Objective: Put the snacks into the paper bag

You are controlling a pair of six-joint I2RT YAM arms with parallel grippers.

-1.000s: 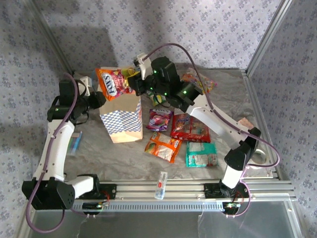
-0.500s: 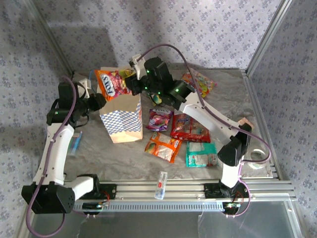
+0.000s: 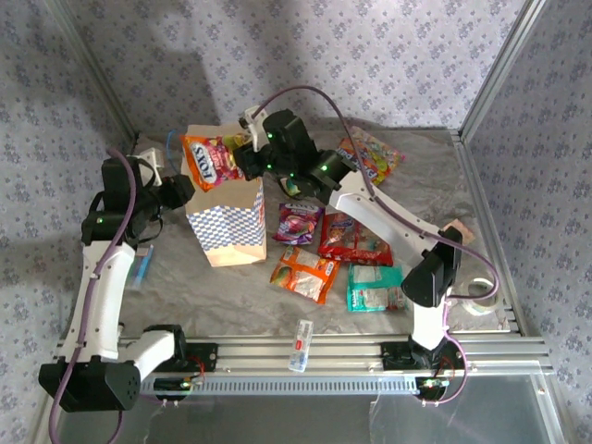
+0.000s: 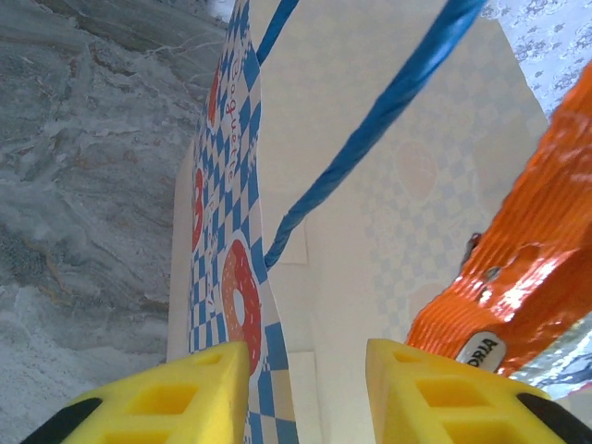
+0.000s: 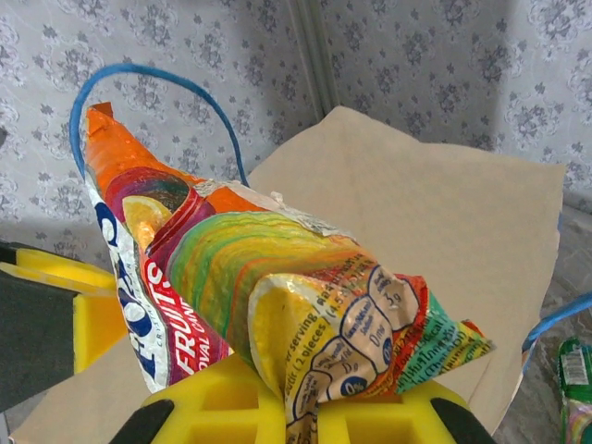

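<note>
Crinkled grey sheet covers the desk [image 3: 231, 301]. The paper bag [image 3: 227, 229] stands upright left of centre. Lying flat to its right: purple packet [image 3: 298, 223], red packet [image 3: 356, 238] just beside it, orange packet [image 3: 305, 274] nearer, teal packet [image 3: 376, 288] beside that. A multicolour packet [image 3: 375, 154] lies at the far side. A clear tube [image 3: 301, 345] is on the near rail [image 3: 370, 352], and a tan pad [image 3: 457, 228] sits at the right edge.

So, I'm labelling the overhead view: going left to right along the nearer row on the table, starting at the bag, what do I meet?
paper bag → orange packet → teal packet
</note>
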